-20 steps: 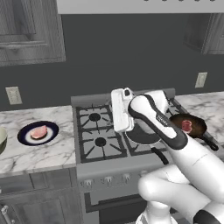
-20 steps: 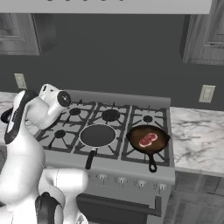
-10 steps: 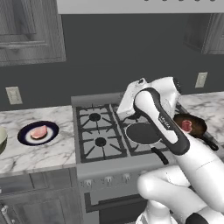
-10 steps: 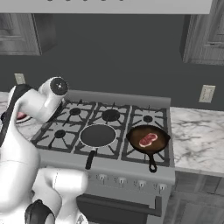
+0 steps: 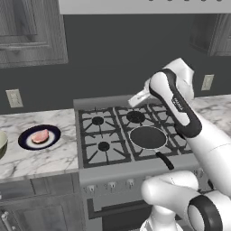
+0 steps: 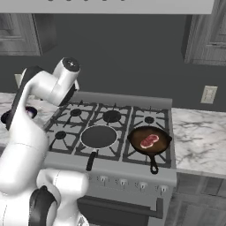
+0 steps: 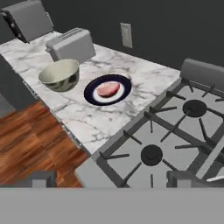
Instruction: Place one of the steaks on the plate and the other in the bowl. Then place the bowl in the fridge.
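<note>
Your gripper (image 7: 109,177) is released, jaws wide, nothing in them, up over the stove's (image 5: 131,135) left burners. Since a second ago the arm has swung off the left worktop (image 7: 96,113) toward the right side. Pale steak (image 7: 107,89) sits on the plate (image 7: 91,94) mid-worktop, so step one looks done. Bowl (image 7: 60,75) just beside it nearer the toaster (image 7: 72,43), empty. Marbled steak (image 6: 149,141) is in the frying pan (image 6: 149,140) at the stove's front right; probably your next pick. Fridge isn't visible. No readable labels anywhere.
</note>
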You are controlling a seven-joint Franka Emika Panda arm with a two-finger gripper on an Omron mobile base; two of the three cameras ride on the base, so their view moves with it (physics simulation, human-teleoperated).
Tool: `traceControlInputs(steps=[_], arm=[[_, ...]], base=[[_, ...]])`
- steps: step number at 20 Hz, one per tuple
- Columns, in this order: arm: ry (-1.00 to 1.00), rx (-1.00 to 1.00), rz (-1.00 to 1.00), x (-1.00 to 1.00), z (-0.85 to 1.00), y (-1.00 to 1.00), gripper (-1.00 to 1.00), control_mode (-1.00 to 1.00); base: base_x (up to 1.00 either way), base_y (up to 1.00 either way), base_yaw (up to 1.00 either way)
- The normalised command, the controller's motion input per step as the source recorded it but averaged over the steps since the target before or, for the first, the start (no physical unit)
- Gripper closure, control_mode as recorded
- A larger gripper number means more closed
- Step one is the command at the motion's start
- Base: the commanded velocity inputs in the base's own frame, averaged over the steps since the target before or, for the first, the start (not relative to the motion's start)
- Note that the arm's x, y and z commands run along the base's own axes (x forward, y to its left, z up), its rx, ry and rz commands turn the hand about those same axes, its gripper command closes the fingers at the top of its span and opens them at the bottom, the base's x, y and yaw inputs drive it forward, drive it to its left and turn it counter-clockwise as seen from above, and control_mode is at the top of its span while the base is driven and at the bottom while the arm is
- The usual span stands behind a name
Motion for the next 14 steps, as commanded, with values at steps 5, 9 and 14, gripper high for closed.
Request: traceControlInputs(steps=[5,9,14], arm=[[0.43,0.0,-0.33,0.0,0.0,-0.27,-1.0,-1.0],[0.22,-0.02,-0.24,-0.11,-0.25,-0.38,-1.0,-1.0],[0.0,-0.17,-0.16,-0.05,-0.39,-0.2,-1.0,-1.0]], base=[[0.0,0.0,0.0],[0.0,0.0,0.0],[0.0,0.0,0.0]])
